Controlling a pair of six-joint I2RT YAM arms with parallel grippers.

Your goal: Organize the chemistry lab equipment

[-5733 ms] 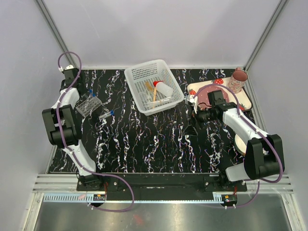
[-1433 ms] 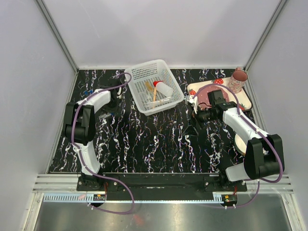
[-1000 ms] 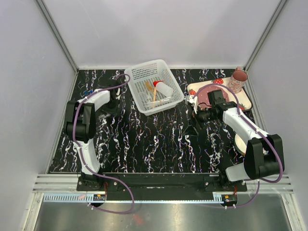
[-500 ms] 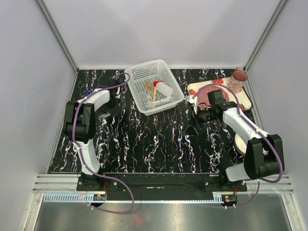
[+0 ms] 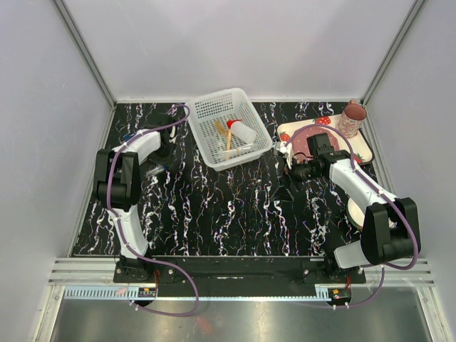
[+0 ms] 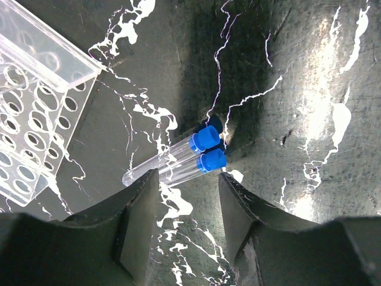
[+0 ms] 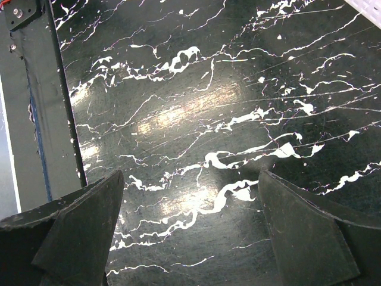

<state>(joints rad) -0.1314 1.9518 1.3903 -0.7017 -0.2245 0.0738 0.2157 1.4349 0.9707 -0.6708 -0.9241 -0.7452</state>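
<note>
Two clear tubes with blue caps (image 6: 178, 159) lie side by side on the black marble table, also seen in the top view (image 5: 155, 169). The clear tube rack (image 6: 36, 113) lies just left of them. My left gripper (image 6: 189, 196) is open and empty, hovering right over the tubes; in the top view it is at the back left (image 5: 163, 146). The white basket (image 5: 214, 107) holds the red-capped squeeze bottle (image 5: 241, 130) and thin wooden sticks (image 5: 222, 132). My right gripper (image 7: 190, 238) is open and empty over bare table (image 5: 292, 174). I cannot make out the funnel.
A strawberry-print tray (image 5: 362, 148) at the back right carries a pink plate (image 5: 305, 140) and a pink mug (image 5: 352, 117). A cream bowl (image 5: 354, 211) sits partly under the right arm. White walls close the table on three sides.
The left arm swung from the back-left corner toward the basket, then eased back a little over the tubes. The right arm has not moved.
</note>
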